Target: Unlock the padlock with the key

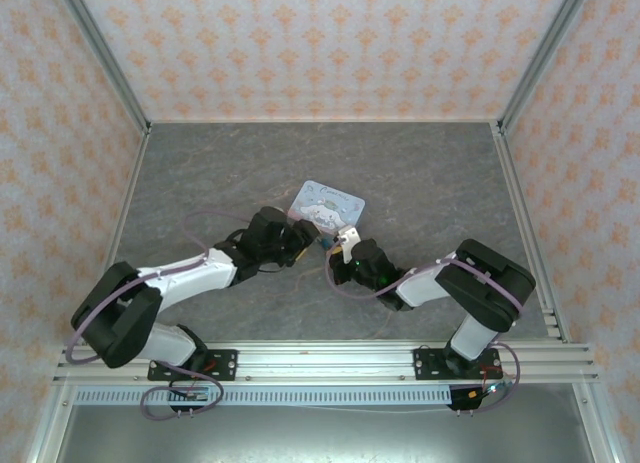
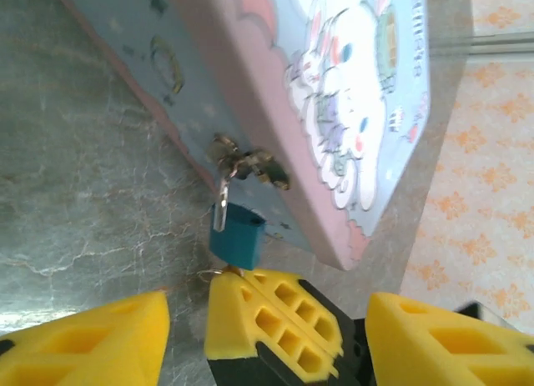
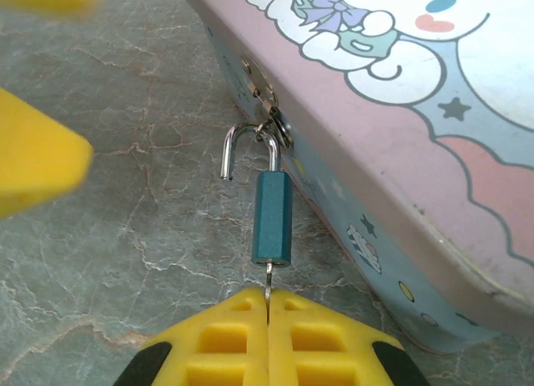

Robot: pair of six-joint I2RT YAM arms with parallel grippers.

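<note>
Tabletop flanks padlock and key opposite tin edge.

**Two arms, wrists nearly meeting**

Both my arms bend inward from the near edge of the table toward its middle; my left gripper gapes, fingers spread wide; my right gripper sits between them, pads pressed together on the key.

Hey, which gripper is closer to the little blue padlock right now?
Right. The right gripper is shut on the key stuck in the padlock, just short of its body. The left gripper is open, its fingers spread off to either side.
</note>
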